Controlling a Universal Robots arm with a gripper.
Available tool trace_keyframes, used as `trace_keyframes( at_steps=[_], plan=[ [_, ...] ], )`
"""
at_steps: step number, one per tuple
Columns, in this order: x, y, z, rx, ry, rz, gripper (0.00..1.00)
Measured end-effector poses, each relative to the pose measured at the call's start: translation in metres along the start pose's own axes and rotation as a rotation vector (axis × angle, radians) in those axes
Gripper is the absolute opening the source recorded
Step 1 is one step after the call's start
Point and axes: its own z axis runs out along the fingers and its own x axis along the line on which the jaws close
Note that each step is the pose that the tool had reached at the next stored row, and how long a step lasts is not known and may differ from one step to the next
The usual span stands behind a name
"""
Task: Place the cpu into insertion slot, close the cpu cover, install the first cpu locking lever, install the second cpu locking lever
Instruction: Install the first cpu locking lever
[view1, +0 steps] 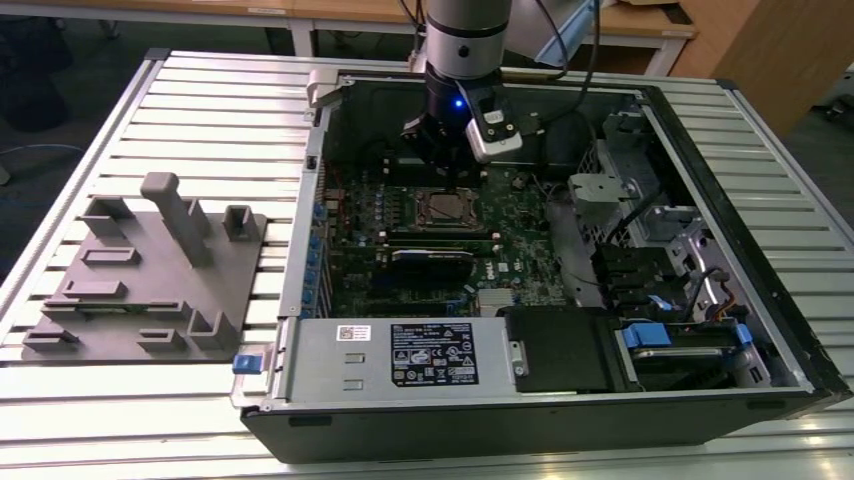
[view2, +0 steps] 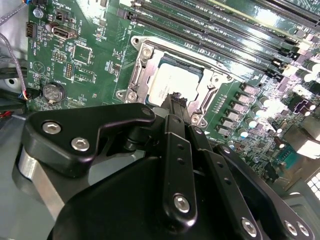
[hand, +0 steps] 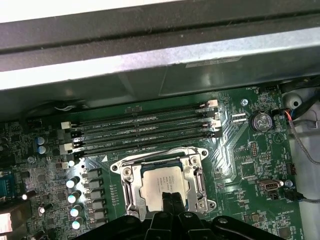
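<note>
Silvery square cpu (hand: 167, 186) (flat) under cpu cover (hand: 192, 172)

Pale silvery-grey square cpu (hand: 164, 182): near edge covered by the black gripper (hand: 169, 200) in both wrist views. Thin silver metal cpu cover (view2: 212, 82): partly hidden likewise. Black gripper body: cut off by picture edges.

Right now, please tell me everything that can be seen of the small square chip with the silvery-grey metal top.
The small square cpu with the pale silvery-grey metal top lies flat in the square silver-rimmed insertion slot on the green circuit board, beside the long black slots. Its top looks like brushed metal with faint dark print. The thin silver metal cpu cover lies over its edges, framing it. The black gripper hangs just above one edge; whether it touches cannot be told.
</note>
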Motion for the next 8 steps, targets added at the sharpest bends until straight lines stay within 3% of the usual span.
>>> trace_keyframes(
  at_steps=[8],
  plan=[
    [-0.0001, 0.0, -0.0026, 0.0001, 0.0001, 0.0, 0.1]
  ],
)
